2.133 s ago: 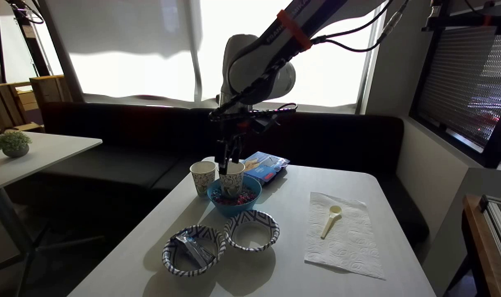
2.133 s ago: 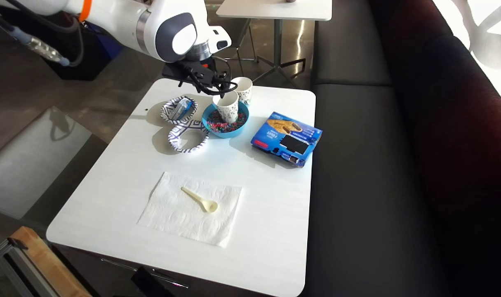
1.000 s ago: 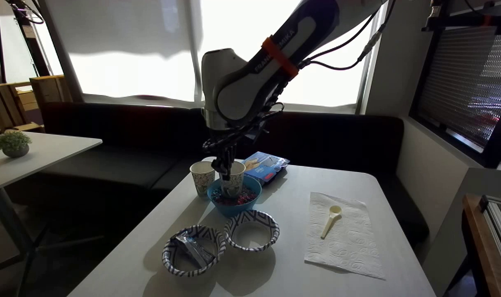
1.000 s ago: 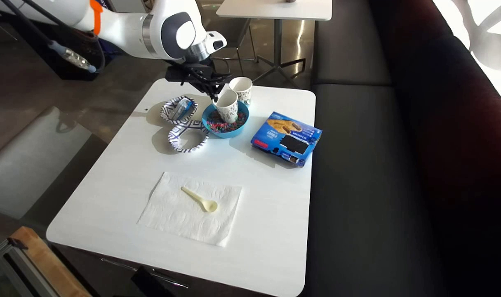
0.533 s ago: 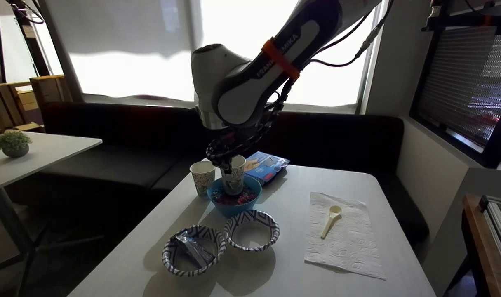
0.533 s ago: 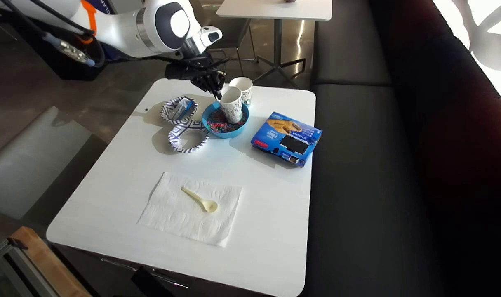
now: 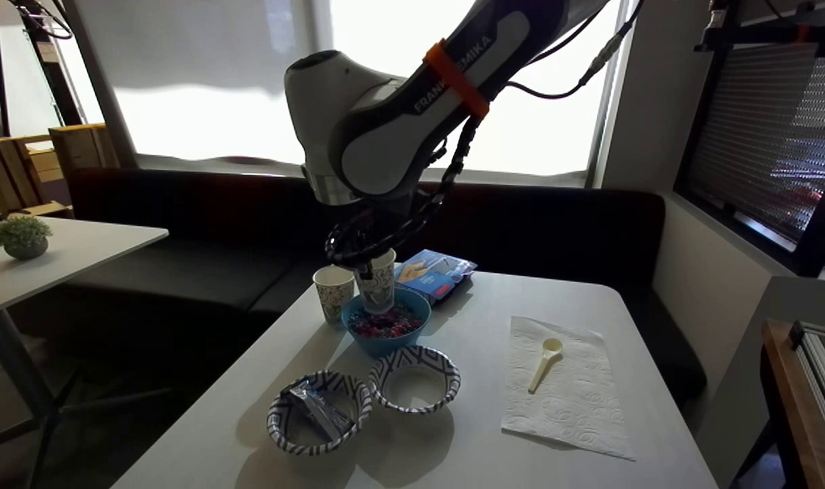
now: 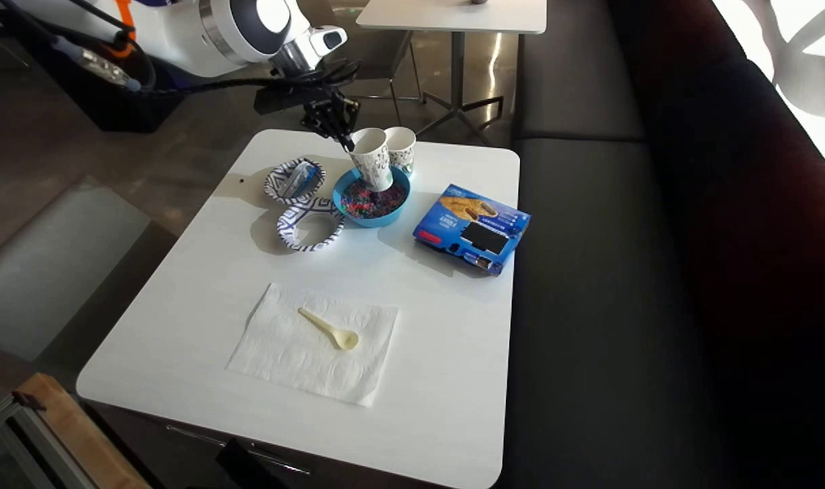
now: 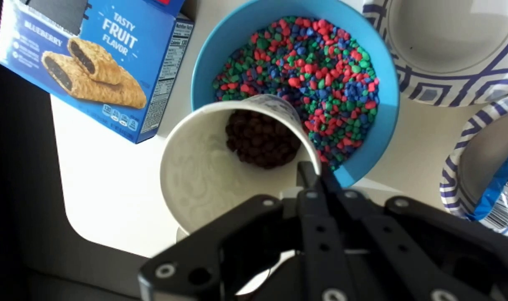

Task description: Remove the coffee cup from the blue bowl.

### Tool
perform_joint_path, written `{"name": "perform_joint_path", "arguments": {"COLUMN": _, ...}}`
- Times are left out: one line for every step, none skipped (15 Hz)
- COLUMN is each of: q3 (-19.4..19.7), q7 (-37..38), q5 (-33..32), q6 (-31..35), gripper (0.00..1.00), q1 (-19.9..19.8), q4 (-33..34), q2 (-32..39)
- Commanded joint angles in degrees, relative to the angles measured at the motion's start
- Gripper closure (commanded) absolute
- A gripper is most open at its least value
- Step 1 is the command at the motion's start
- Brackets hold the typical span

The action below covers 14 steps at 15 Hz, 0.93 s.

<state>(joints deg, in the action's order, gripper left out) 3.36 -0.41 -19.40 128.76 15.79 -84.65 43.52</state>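
The end effector [image 9: 317, 169] grips the coffee cup [image 9: 203, 179] at its rim, 1 finger inside the wall and the other outside, in the wrist view. The tapered off-white cup tilts over the blue bowl [image 9: 205, 71], its base above a bed of red, green and blue pebbles [image 9: 295, 79]; whether that base sits higher or lower than the bowl's edge cannot be told. Dark brown, bean-like pieces [image 9: 262, 142] lie at the bottom of the cup. Just beside the bowl, a near-identical 2nd cup [image 8: 402, 153] stands on the white surface [image 8: 439, 367], visible in both exterior views. Close by are 2 patterned bowls [image 7: 415, 390], with a shiny wrapped packet [image 7: 322, 411] resting in the patterned bowl farther from the blue bowl. A blue box [image 9: 107, 67] marked "Blueberry" lies on the side away from the patterned bowls. In both exterior views, a cream-colored scoop [image 8: 327, 328] lies on a paper towel [image 8: 344, 377], well apart from the end effector, and an orange band [image 7: 456, 78] wraps the robot arm [image 7: 412, 129].
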Motion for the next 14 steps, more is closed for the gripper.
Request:
{"name": "perform_joint_path", "arguments": {"q3": -0.55, "q7": 2.03, "q5": -0.72, "q6": -5.52, "gripper": 0.99, "q1": 0.4, "q4": 0.6, "q2": -1.54}}
{"name": "perform_joint_path", "arguments": {"q3": -0.71, "q7": 2.52, "q5": -0.48, "q6": -7.17, "gripper": 0.99, "q1": 0.36, "q4": 0.78, "q2": -2.18}}
{"name": "perform_joint_path", "arguments": {"q3": -0.61, "q7": 3.3, "q5": -0.69, "q6": -8.21, "gripper": 0.99, "q1": 0.44, "q4": 0.88, "q2": -2.64}}
{"name": "perform_joint_path", "arguments": {"q3": -0.35, "q7": 4.55, "q5": -0.9, "q6": -8.88, "gripper": 0.99, "q1": 0.41, "q4": 0.33, "q2": -3.63}}
{"name": "perform_joint_path", "arguments": {"q3": -0.16, "q7": 5.71, "q5": -0.97, "q6": -9.04, "gripper": 0.99, "q1": 0.2, "q4": -0.3, "q2": -4.64}}
{"name": "perform_joint_path", "arguments": {"q3": -0.05, "q7": 7.06, "q5": -0.64, "q6": -8.95, "gripper": 0.99, "q1": -0.26, "q4": -1.23, "q2": -5.81}}
{"name": "perform_joint_path", "arguments": {"q3": -0.07, "q7": 7.84, "q5": -0.52, "q6": -8.1, "gripper": 0.99, "q1": -0.76, "q4": -2.17, "q2": -6.84}}
{"name": "perform_joint_path", "arguments": {"q3": 0.11, "q7": 8.88, "q5": -0.62, "q6": -6.33, "gripper": 0.99, "q1": -1.28, "q4": -3.76, "q2": -8.14}}
{"name": "perform_joint_path", "arguments": {"q3": 0.18, "q7": 9.74, "q5": -0.62, "q6": -5.16, "gripper": 0.99, "q1": -1.78, "q4": -5.28, "q2": -9.29}}
{"name": "perform_joint_path", "arguments": {"q3": 0.36, "q7": 11.03, "q5": -0.48, "q6": -3.61, "gripper": 0.99, "q1": -2.37, "q4": -7.18, "q2": -10.62}}
{"name": "perform_joint_path", "arguments": {"q3": 0.59, "q7": 12.06, "q5": -0.73, "q6": -2.07, "gripper": 0.99, "q1": -2.8, "q4": -8.9, "q2": -11.78}}
{"name": "perform_joint_path", "arguments": {"q3": 0.83, "q7": 13.62, "q5": -0.43, "q6": -0.15, "gripper": 0.99, "q1": -3.44, "q4": -12.08, "q2": -13.73}}
{"name": "perform_joint_path", "arguments": {"q3": 1.18, "q7": 15.16, "q5": -0.34, "q6": 1.2, "gripper": 0.99, "q1": -3.83, "q4": -14.16, "q2": -14.99}}
{"name": "perform_joint_path", "arguments": {"q3": 1.38, "q7": 16.46, "q5": -0.18, "q6": 3.08, "gripper": 0.99, "q1": -4.36, "q4": -17.15, "q2": -16.74}}
